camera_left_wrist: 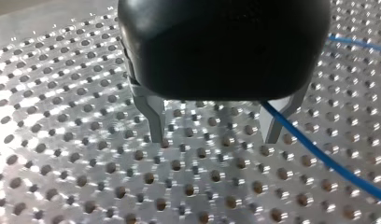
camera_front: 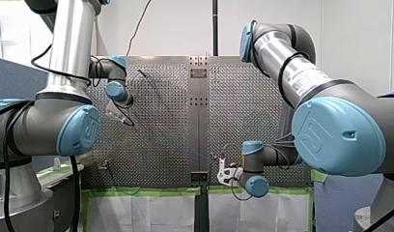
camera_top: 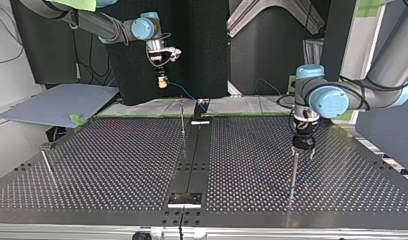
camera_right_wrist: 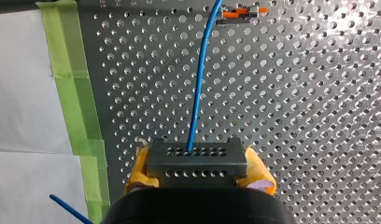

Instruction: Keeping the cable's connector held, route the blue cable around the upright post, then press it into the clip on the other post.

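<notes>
The perforated counter point(camera_top: 117, 165) has a dark strip point(camera_top: 192, 155) down its middle. One thin post point(camera_top: 182, 120) stands beside the strip's far end, a second post point(camera_top: 293, 175) at the top view's right. Green tape point(camera_right_wrist: 76, 107) edges it.

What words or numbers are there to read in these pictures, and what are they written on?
"UR": raised logo, as far as it reads, on my left arm's blue cap and my right arm's blue cap.
Dark print on my right arm's silver tube: too blurred to read.
Tiny marks at the edge of the perforated table in both wrist views: mostly too small to read.
No other text shows.
</notes>
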Robot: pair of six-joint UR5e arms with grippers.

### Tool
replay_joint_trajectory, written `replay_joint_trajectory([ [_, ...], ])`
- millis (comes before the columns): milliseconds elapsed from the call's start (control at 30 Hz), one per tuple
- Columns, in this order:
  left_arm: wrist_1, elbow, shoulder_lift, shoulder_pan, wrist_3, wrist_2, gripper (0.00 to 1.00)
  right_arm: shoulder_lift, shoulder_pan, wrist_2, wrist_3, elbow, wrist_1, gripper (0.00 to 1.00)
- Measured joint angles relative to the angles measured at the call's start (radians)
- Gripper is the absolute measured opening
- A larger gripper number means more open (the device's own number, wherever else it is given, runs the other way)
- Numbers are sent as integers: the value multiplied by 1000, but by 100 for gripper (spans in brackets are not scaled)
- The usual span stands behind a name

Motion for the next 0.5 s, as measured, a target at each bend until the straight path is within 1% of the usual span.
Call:
replay_joint_trajectory([
  [133,2,-16,9,-5,-32,12,99,0,0,0,0,0,0,0],
  [333,16,-42,38,-9,-83,12,99,0,0,0,0,0,0,0],
  [500,12,-56,55,-10,-96,13,99,0,0,0,0,0,0,0],
])
